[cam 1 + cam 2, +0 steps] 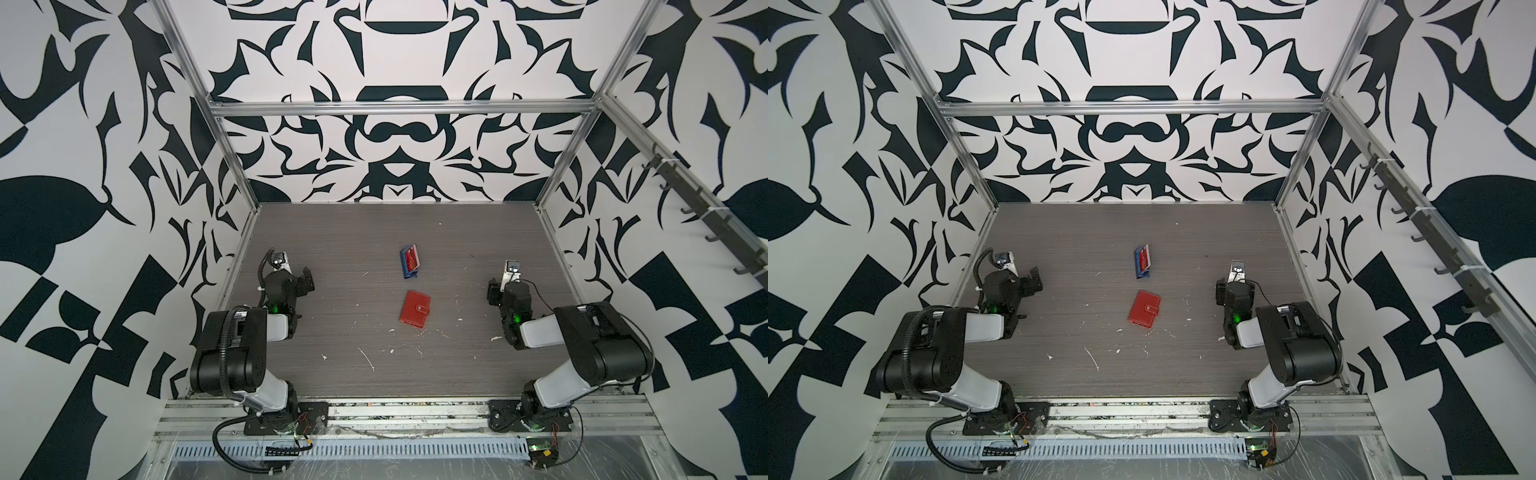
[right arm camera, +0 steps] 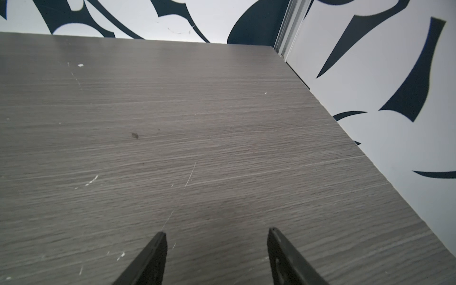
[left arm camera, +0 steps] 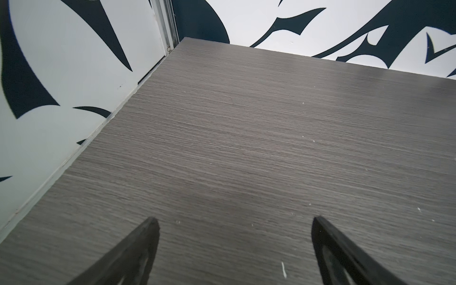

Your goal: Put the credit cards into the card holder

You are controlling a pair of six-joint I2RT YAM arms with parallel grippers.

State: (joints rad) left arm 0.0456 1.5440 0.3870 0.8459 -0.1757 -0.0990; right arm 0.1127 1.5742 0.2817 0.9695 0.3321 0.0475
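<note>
Left gripper (image 3: 234, 222) spread wide and empty over the table (image 1: 353, 232), right gripper (image 2: 216, 232) parted, also empty; red card holder (image 1: 414, 311) lies snapped shut mid-table, credit cards (image 1: 412, 262) propped in blue rack (image 1: 409, 274) just beyond it.

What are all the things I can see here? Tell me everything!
card holder: one, red, closed, flat in the middle of the table
blue rack: one, blue, just behind the card holder, apart from it
credit cards: red one shows, total too small to count, in the blue rack
table: one, grey wood grain with white scuffs
walls: black-and-white pattern, around the table
hook rail: one, dark, on the right wall
left gripper: one, black, open, empty, at the left side
right gripper: one, black, open, empty, at the right side
</note>
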